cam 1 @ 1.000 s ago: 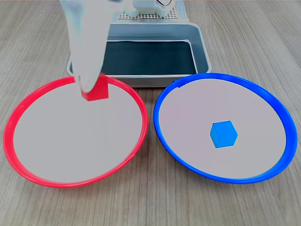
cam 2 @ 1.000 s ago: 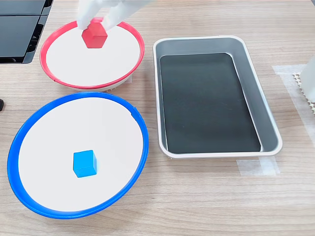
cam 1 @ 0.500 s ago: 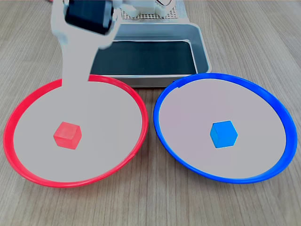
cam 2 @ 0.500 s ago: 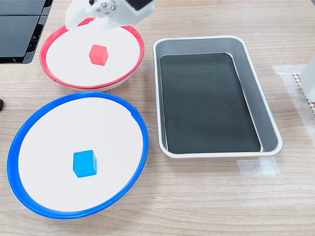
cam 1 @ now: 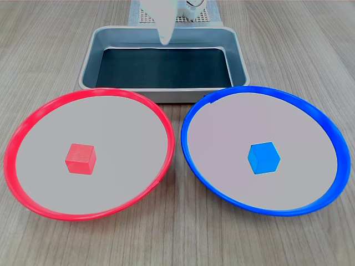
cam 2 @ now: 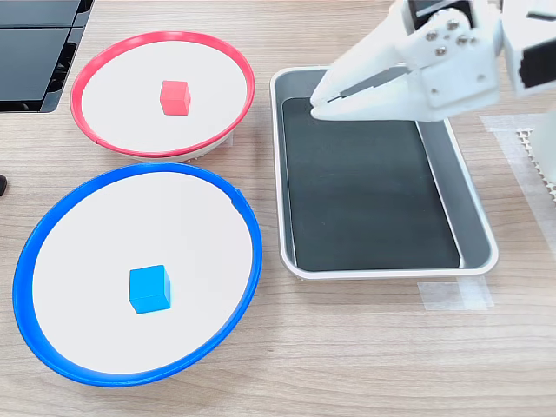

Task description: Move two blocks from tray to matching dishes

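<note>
The red block (cam 1: 80,158) (cam 2: 175,96) lies inside the red-rimmed dish (cam 1: 89,93) (cam 2: 161,36). In the blue-rimmed dish (cam 1: 260,90) (cam 2: 130,171) lies the blue block (cam 1: 264,157) (cam 2: 148,289). The grey tray (cam 1: 238,55) (cam 2: 473,208) holds nothing on its dark bottom. My white gripper (cam 1: 165,37) (cam 2: 317,102) hangs high over the tray, midway between its two ends. Its fingertips meet with only a thin dark slit behind them, and they carry nothing.
Dark flat panels (cam 2: 35,43) sit at the second exterior view's top left. A perforated white mat (cam 2: 532,152) and clear tape (cam 2: 452,295) lie beside the tray on the wooden table. The arm's base (cam 1: 188,8) stands behind the tray.
The gripper let go of the red block, which dropped into the red-rimmed dish. The arm then swung away from the dish to above the tray, and its fingers closed.
</note>
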You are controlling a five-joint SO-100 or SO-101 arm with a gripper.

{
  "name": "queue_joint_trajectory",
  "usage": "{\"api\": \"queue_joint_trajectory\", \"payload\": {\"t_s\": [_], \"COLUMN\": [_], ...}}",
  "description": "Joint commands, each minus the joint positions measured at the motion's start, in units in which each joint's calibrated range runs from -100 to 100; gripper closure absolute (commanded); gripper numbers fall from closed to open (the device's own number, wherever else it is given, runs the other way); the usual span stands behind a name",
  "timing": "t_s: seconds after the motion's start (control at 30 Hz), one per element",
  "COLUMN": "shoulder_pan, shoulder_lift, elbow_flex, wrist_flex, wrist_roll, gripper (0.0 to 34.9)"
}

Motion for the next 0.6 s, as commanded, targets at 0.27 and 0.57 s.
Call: {"api": "queue_joint_trajectory", "payload": {"t_s": [0.27, 0.57], "shoulder_pan": [1.39, 1.20], "shoulder_lift": [-15.52, -15.52], "elbow_flex": [1.18, 1.18], "wrist_flex": [23.93, 23.93], "wrist_roll": [-0.44, -0.15], "gripper": [34.8, 34.6]}}
